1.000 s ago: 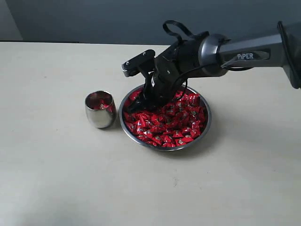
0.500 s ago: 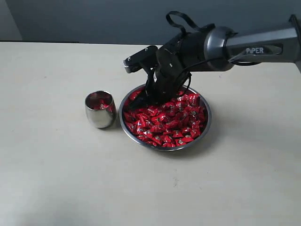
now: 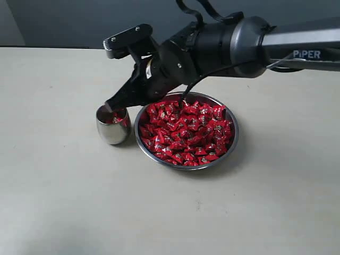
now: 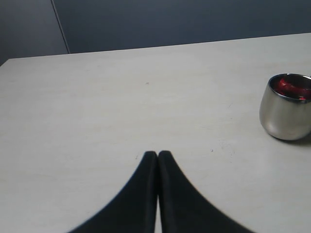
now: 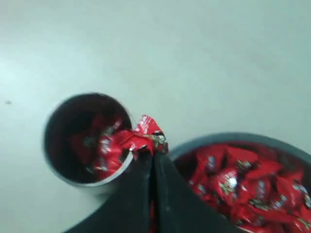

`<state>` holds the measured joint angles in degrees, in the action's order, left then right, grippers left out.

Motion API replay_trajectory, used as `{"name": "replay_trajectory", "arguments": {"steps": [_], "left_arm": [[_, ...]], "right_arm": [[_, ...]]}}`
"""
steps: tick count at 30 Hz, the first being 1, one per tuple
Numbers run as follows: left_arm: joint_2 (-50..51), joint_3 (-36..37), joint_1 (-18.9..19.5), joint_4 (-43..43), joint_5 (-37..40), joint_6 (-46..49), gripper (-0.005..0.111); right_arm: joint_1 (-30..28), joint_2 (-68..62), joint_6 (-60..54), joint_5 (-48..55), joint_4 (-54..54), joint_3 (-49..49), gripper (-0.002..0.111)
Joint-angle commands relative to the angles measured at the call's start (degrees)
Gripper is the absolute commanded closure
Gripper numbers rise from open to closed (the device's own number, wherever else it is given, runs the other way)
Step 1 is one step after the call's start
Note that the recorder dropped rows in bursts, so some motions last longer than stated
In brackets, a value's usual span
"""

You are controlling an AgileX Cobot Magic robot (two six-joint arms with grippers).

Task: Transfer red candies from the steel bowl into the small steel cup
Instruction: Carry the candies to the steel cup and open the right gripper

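The steel bowl (image 3: 231, 139) sits mid-table, full of red candies (image 3: 187, 132). Just left of it stands the small steel cup (image 3: 111, 130), with red candies inside (image 5: 99, 145). My right gripper (image 3: 109, 107) hangs over the cup's near rim, shut on one red candy (image 5: 146, 133) that sticks out past the fingertips above the cup's edge (image 5: 63, 177). The bowl's rim (image 5: 233, 137) and its candies (image 5: 233, 182) fill one corner of the right wrist view. My left gripper (image 4: 157, 154) is shut and empty, well above bare table, with the cup (image 4: 285, 109) some way off to one side.
The pale tabletop (image 3: 64, 202) spreads wide around cup and bowl. A dark wall (image 3: 79, 21) runs behind the table's far edge. The right arm (image 3: 276, 48) stretches in from the right above the bowl.
My right gripper has closed on a candy in the bowl, risen, and swung left to hang over the cup. Cup and bowl have not moved.
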<state>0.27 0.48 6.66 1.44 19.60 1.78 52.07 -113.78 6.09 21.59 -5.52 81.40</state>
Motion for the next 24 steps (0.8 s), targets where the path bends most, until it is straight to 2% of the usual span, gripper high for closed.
{"name": "replay_trajectory", "arguments": {"steps": [1,20,22,24], "left_arm": [[-0.27,-0.48,-0.46,0.11,-0.31,-0.09,0.106],[-0.27,-0.48,-0.46,0.11,-0.31,-0.09,0.106],[-0.27,-0.48,-0.46,0.11,-0.31,-0.09,0.106],[-0.27,-0.48,-0.46,0.11,-0.31,-0.09,0.106]], "right_arm": [[2.78,-0.20,-0.12,-6.59,0.08,-0.23,0.108],[3.35,-5.50,-0.25,-4.94,-0.15,2.55,0.108],[3.35,-5.50,-0.25,-3.99,-0.15,3.06,0.104],[3.35,-5.50,-0.25,-3.69,-0.15,3.05,0.095]]}}
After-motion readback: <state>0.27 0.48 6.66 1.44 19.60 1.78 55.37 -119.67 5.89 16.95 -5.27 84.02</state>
